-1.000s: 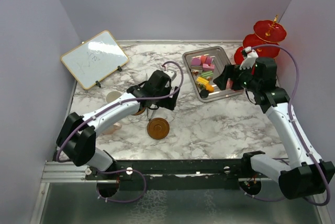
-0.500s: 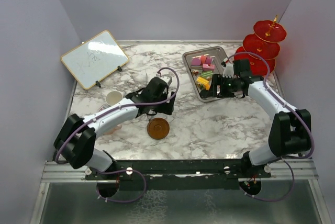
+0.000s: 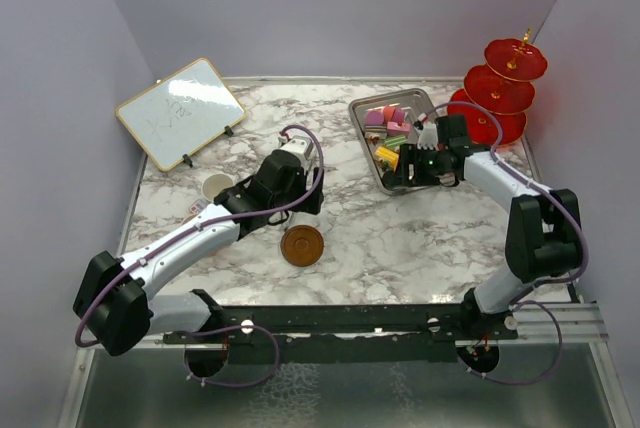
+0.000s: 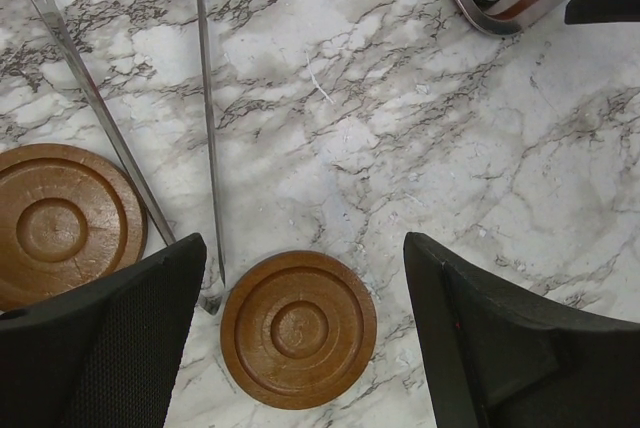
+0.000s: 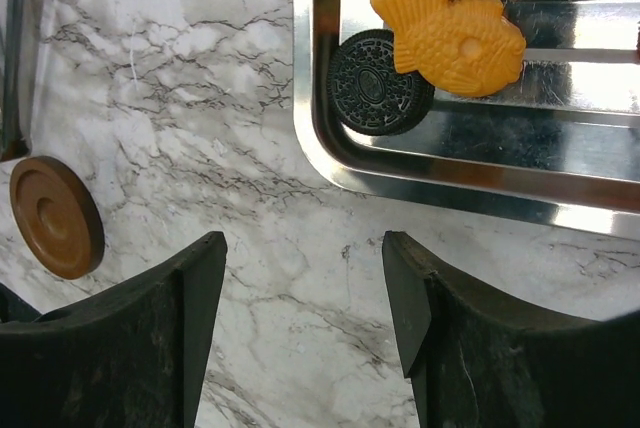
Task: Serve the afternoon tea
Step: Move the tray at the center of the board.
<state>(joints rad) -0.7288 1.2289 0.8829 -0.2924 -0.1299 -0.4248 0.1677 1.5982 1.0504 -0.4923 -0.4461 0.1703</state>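
Looking at the overhead view first: the rectangular steel tray (image 3: 428,106) sits toward the back right of the white marble table (image 3: 400,238). The small colourful cake pieces (image 3: 390,126) (pink, purple, yellow, green) are piled in it. The red translucent three-tier stand (image 3: 497,91) with the gold finial is upright in the far right corner, just beside the tray. The wood-framed whiteboard (image 3: 185,108) is propped up at the back left. A pale round cup (image 3: 215,186) stands in front of it, right next to the left arm.

The left gripper (image 4: 300,243) is spread wide with nothing pinched. Its wrist cam looks straight down on a round brown saucer (image 4: 298,328) that shows in the gap between the two black fingers. They don't touch it. A second brown saucer (image 4: 60,223) lies to the left of that one in the same view, apart from it and partly hidden behind the left finger.

The right gripper (image 5: 302,238) is also spread and holding nothing, over bare marble just outside a corner of the tray. Right inside that corner there's a black round sandwich cookie (image 5: 380,83) against the rim, with an orange fish-shaped cake (image 5: 460,38) overlapping its edge. Both arms reach in toward the middle of the table, grippers well apart.
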